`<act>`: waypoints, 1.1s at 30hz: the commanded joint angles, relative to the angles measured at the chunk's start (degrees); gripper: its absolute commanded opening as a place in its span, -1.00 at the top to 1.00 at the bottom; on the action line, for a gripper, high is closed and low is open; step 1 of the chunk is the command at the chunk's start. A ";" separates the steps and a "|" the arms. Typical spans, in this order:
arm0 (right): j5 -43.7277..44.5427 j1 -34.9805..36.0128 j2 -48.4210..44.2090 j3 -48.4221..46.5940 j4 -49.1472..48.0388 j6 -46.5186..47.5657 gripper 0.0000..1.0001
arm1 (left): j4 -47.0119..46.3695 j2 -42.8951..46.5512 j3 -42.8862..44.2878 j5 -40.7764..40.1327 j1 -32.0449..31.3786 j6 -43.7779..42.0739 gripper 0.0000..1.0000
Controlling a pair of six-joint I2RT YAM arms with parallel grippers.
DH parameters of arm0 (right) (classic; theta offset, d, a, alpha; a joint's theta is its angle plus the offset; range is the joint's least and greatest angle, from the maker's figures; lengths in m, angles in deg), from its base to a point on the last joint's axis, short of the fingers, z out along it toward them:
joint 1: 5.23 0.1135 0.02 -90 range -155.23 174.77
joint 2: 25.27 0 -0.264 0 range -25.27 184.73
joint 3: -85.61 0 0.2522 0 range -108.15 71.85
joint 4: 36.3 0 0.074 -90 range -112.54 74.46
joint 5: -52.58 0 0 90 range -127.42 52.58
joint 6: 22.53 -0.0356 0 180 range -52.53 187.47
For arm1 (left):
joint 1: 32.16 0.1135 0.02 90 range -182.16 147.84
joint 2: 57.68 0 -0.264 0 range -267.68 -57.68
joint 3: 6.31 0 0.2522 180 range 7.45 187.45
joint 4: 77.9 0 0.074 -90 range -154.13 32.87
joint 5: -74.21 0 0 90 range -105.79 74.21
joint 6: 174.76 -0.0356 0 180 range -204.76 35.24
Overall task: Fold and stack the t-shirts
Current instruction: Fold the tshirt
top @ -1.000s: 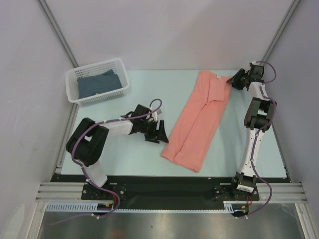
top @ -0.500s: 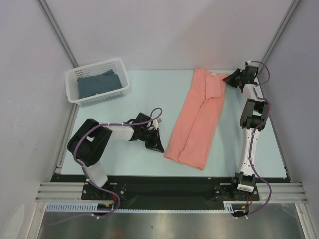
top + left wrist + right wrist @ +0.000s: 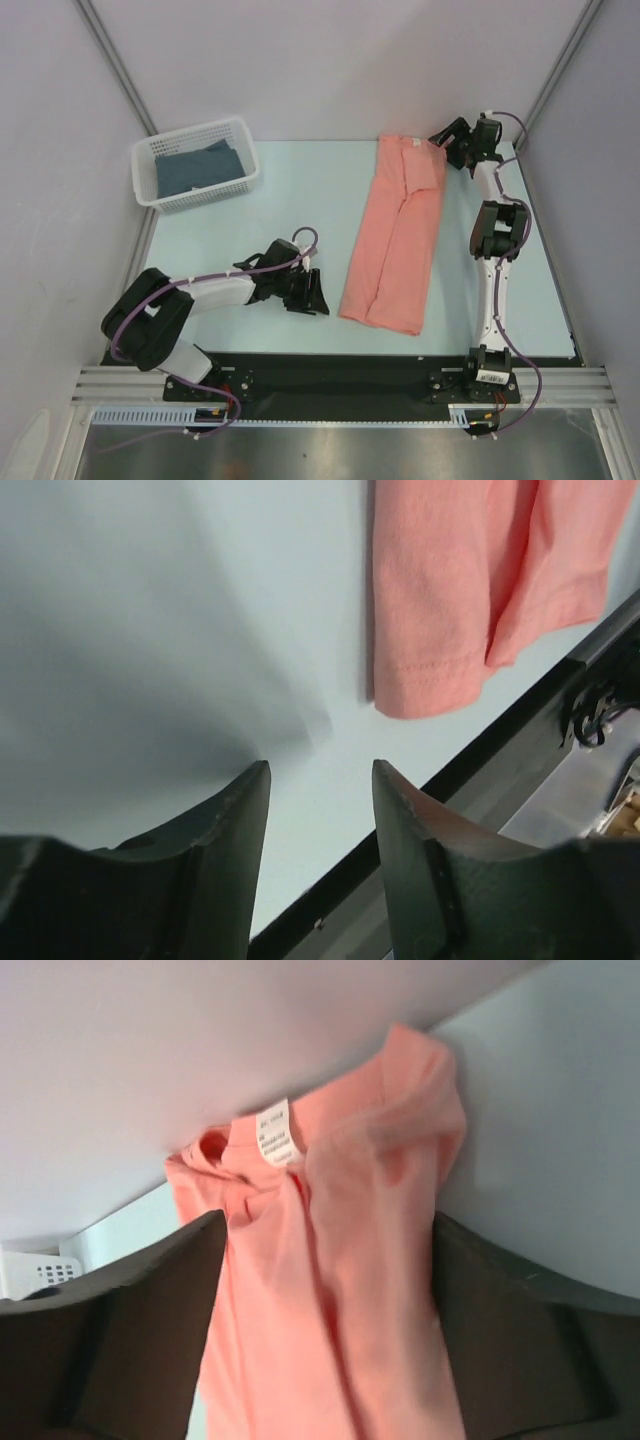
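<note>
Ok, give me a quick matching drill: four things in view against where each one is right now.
Things:
1. salmon-pink t-shirt
2. dark slate-blue t-shirt
3. left gripper
4. right gripper

Places:
A. inside the white basket, far left
B. at the pink shirt's collar end, far side
C. a long folded strip between the arms
D. low, left of the pink shirt's near hem

Pairs: 1-C, 2-A, 3-D, 4-B

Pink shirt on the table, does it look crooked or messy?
A little. The pink shirt is folded into a long strip but lies slanted on the table, and its near end is uneven. The blue shirt sits folded flat in the white basket.
</note>
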 commanded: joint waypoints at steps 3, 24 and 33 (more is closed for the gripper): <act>7.35 -3.58 -12.87 1.65 20.23 2.44 -0.78 | 4.52 5.19 2.66 -2.81 0.07 -2.61 -0.12; -3.88 13.89 -86.86 91.45 26.84 7.73 -0.81 | 7.78 -2.79 12.41 6.05 0.16 -7.62 -0.07; 1.99 22.95 -108.66 111.33 33.07 1.22 -0.52 | 4.60 -11.32 19.26 9.50 -1.41 -2.44 -0.08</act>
